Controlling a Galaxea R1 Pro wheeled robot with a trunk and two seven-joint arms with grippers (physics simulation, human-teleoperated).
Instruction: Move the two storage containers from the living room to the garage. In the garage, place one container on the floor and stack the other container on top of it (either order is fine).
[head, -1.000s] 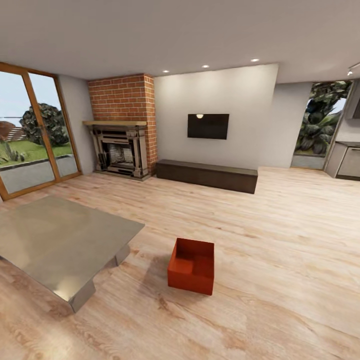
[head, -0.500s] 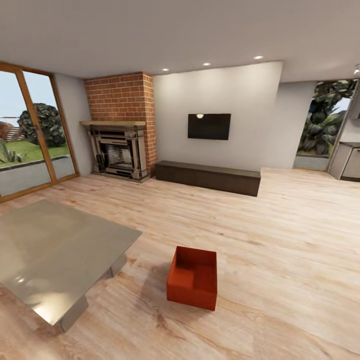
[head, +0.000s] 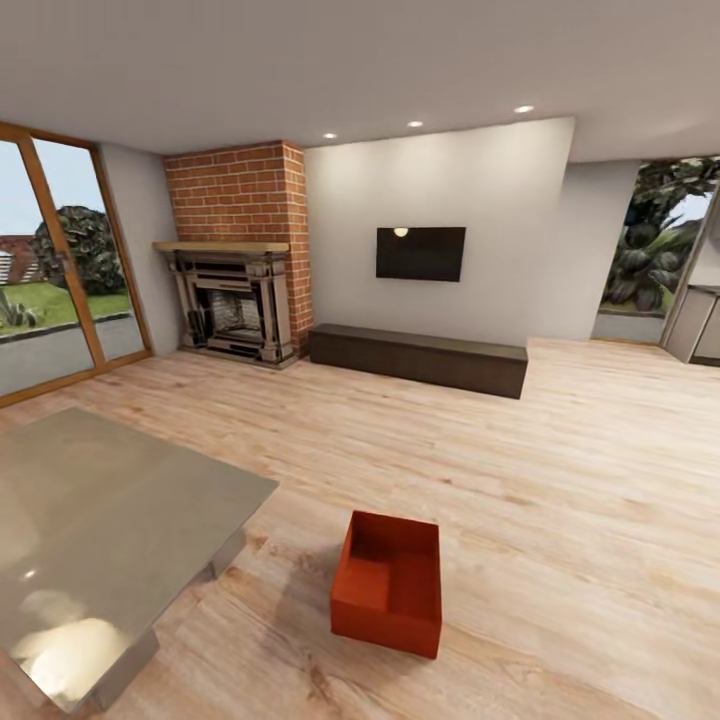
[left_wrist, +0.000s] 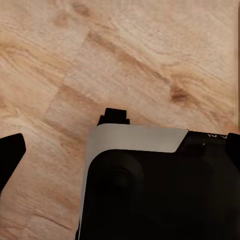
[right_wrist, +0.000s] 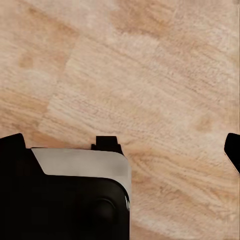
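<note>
1. Well, from the head view, one storage container (head: 388, 585) sits on the wood floor (head: 560, 480) of the living room, open side up. It is low down and ahead of the robot, so I think it is well apart from both grippers. The low grey table (head: 110, 510) is near the box. If the robot rolls in crooked, it could bump the table or shove the box away.

2. Next, the left wrist view. The left gripper (left_wrist: 120, 150) is spread wide and holds nothing. Its dark fingertips (left_wrist: 10, 155) sit far apart, with bare planks past them. The box walls look thin, so a pinch on just one wall could slip or tip the box.

3. Last, the right wrist view. The right gripper (right_wrist: 122, 147) is also spread wide and empty over bare planks. If one hand grabs before the other, the box could twist and drop.
</note>
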